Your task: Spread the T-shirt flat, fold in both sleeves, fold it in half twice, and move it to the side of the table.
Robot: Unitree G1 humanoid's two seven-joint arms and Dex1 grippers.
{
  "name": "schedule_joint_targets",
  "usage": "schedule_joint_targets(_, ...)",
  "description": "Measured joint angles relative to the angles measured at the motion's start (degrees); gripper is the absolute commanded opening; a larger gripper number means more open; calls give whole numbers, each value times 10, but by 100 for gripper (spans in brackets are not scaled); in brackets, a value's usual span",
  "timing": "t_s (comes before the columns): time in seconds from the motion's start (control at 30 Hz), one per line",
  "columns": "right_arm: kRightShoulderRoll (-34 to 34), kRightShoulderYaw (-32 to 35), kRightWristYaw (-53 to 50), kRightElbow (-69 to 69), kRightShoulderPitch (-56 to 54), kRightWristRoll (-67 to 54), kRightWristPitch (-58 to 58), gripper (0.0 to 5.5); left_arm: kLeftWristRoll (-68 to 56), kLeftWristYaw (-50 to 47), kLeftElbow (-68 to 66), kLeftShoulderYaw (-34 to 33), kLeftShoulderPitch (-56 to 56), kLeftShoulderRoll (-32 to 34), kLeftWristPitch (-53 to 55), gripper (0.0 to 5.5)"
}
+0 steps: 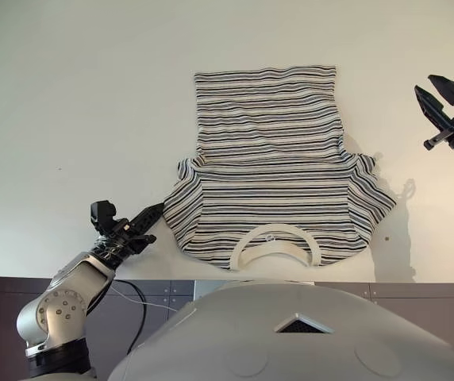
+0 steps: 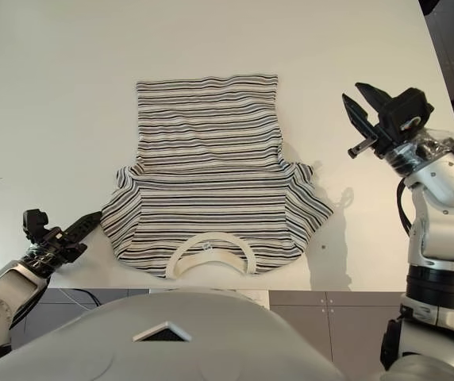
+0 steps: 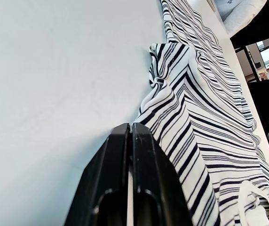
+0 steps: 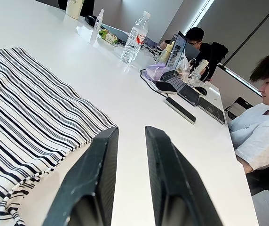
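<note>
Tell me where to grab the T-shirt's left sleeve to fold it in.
Pinch the left sleeve at its outer edge, coming in low from the robot's left, where the left gripper sits shut beside it. That crumpled edge probably stands off the table.

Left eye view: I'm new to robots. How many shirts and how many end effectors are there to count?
T-shirt: 1
End effectors: 2 (left end effector, right end effector)
Total: 3
</note>
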State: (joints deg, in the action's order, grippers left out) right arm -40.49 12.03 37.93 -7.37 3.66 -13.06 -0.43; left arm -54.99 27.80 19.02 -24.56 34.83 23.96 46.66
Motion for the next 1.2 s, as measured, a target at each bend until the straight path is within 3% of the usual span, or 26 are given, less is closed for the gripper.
schedule_joint_targets(0.4,14,0,-5,-3,4,15,-5,103,-42,33,16,-68,4,37,19,11)
schedule_joint_targets(0.57,17,1,-8,-10,10,16,-5,103,-61,51,92,-67,3,48,15,11)
schedule_joint_targets(0.77,23,0,-14,-15,15,17,-5,103,28,105,194,30,13,72,-46,11)
schedule_joint_targets(0.87,28,-13,-15,-15,15,22,-5,103,116,130,224,118,7,99,-90,11)
schedule_joint_targets(1.1,33,-31,-12,0,-10,28,-5,103,324,157,174,278,-37,146,-207,11)
schedule_joint_targets(1.2,34,-38,-11,2,-14,29,-5,103,392,156,136,315,-56,164,-236,57)
